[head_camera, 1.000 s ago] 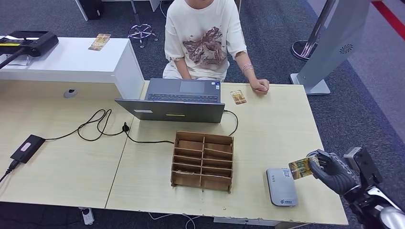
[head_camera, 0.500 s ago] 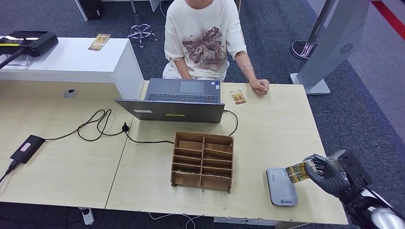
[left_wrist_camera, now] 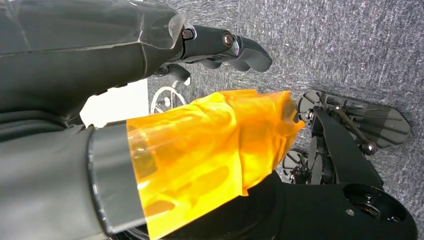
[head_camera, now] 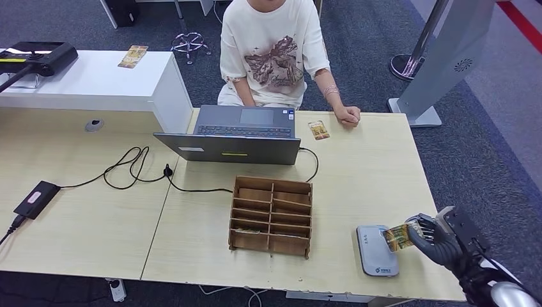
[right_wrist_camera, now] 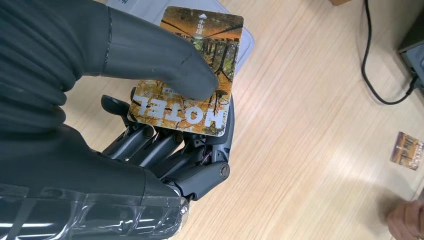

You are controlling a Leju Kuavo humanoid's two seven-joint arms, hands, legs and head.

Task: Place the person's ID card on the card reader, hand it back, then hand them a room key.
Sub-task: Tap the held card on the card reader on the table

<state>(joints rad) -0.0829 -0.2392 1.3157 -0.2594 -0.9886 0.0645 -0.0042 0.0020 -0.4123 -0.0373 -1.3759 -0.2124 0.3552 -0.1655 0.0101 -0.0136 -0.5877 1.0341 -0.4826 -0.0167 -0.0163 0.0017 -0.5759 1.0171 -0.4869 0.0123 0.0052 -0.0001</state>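
My right hand [head_camera: 441, 240] pinches a card [head_camera: 397, 236] between thumb and fingers, low over the right edge of the grey card reader [head_camera: 376, 251] near the table's front edge. The right wrist view shows the card [right_wrist_camera: 175, 112] printed with an autumn scene and the word HOTEL, its far end over the reader [right_wrist_camera: 246, 47]. A second small card [head_camera: 319, 130] lies on the table by the person's hand [head_camera: 348, 115], and is also in the wrist view [right_wrist_camera: 406, 150]. My left hand [left_wrist_camera: 220, 90] hangs over the carpet with nothing in it, thumb wrapped in orange tape.
A wooden slotted organizer [head_camera: 271, 215] stands left of the reader. A laptop [head_camera: 236, 134] sits in front of the seated person, with a black cable [head_camera: 134, 167] running left to a small black device [head_camera: 36, 198]. The table edge [head_camera: 441, 297] is just below my hand.
My right hand has lowered and drawn left with the card, bringing it from beside the reader to over its right edge.
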